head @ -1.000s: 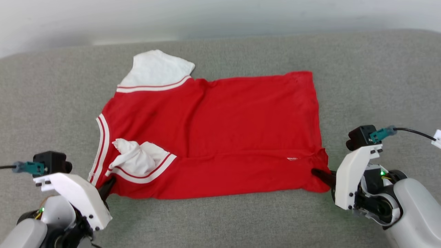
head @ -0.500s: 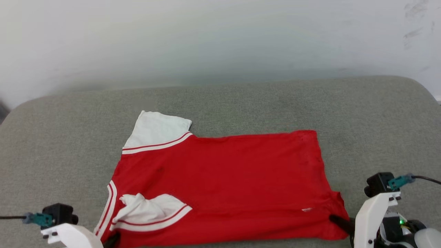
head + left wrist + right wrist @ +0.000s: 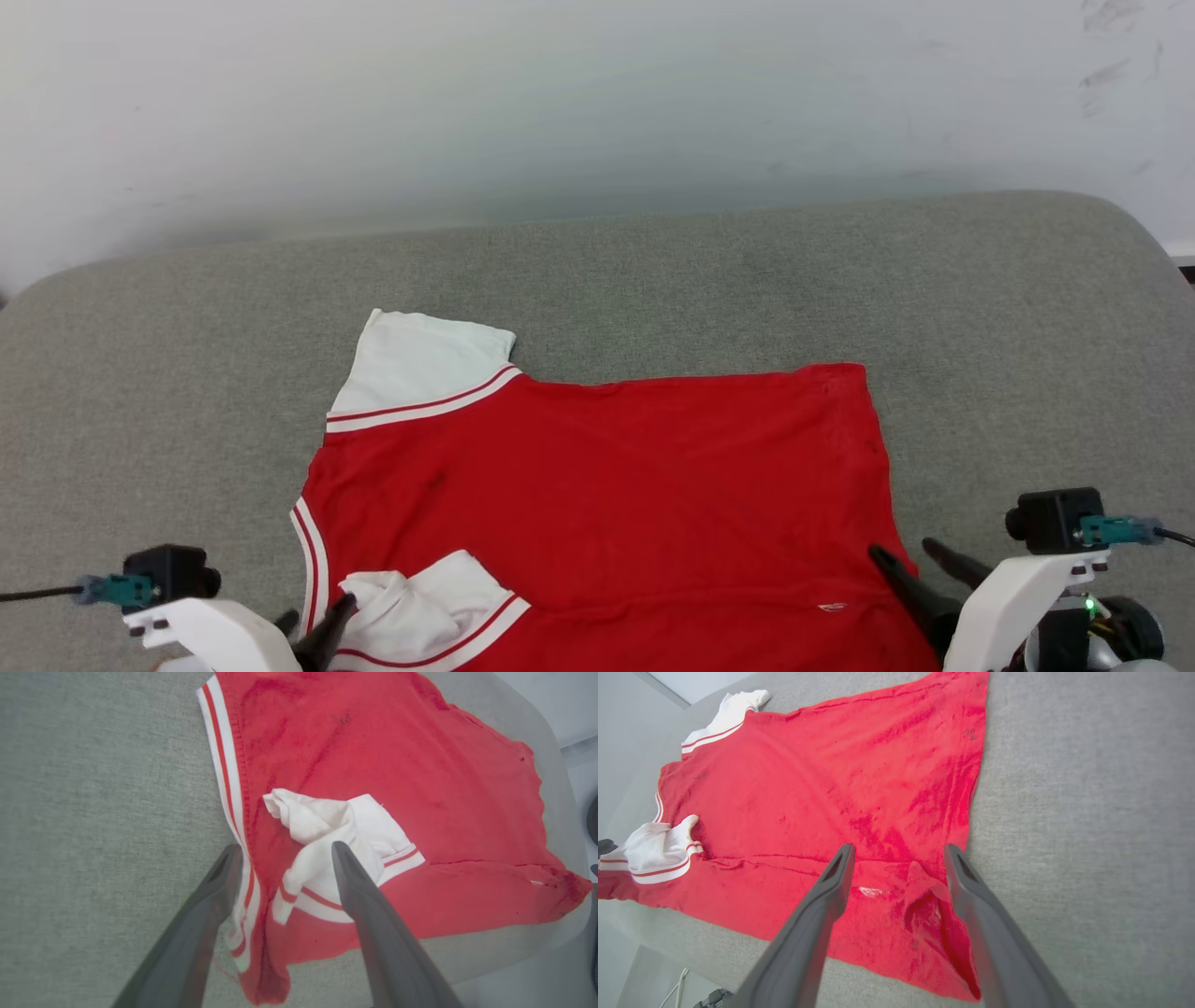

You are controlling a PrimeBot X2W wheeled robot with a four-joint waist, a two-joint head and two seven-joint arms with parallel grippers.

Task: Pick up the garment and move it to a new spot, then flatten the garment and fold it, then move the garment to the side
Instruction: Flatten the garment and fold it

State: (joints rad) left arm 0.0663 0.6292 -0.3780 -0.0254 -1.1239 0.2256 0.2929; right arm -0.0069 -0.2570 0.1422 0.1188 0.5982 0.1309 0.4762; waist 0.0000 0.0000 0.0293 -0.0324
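The scene is taken in by the head camera from above, facing forward and down across the grey desk (image 3: 187, 373) toward a pale wall (image 3: 597, 112), with the garment (image 3: 597, 485) seen from some way off. The left wrist view is taken close above the striped-trim end, looking down along the left end effector (image 3: 286, 847). The right wrist view is taken close above the hem corner, along the right end effector (image 3: 900, 848). The crumpled white sleeve (image 3: 336, 830) is shared by all three views.
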